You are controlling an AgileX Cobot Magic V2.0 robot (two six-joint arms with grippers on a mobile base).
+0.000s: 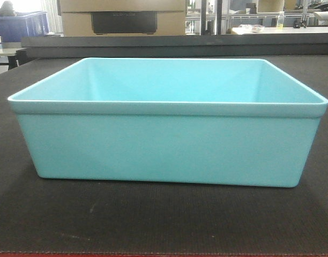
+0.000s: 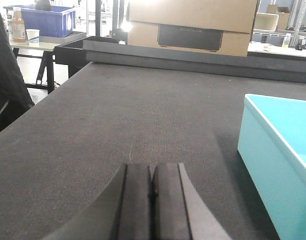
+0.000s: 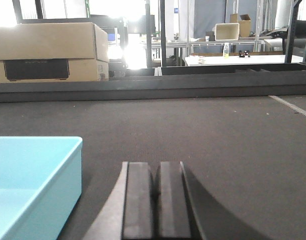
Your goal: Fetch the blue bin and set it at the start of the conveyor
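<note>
While belt (image 1: 41,214) lies open, blue bin (image 1: 166,144) sits centered.

- The blue bin (image 1: 169,150) is smooth plastic with a soft sheen.
- The conveyor start (image 1: 153,214) is matt, finely woven fabric.
- My left gripper (image 2: 152,202) pads look like matt black rubber.
- A far cardboard box (image 2: 193,25) is dull brown.

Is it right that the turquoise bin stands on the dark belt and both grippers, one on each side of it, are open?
Not quite. The blue bin does stand on the conveyor start, with a gripper at each side, but both are shut. The left wrist view shows the left gripper with pads pressed together, and the right wrist view shows the same for the right gripper.
</note>
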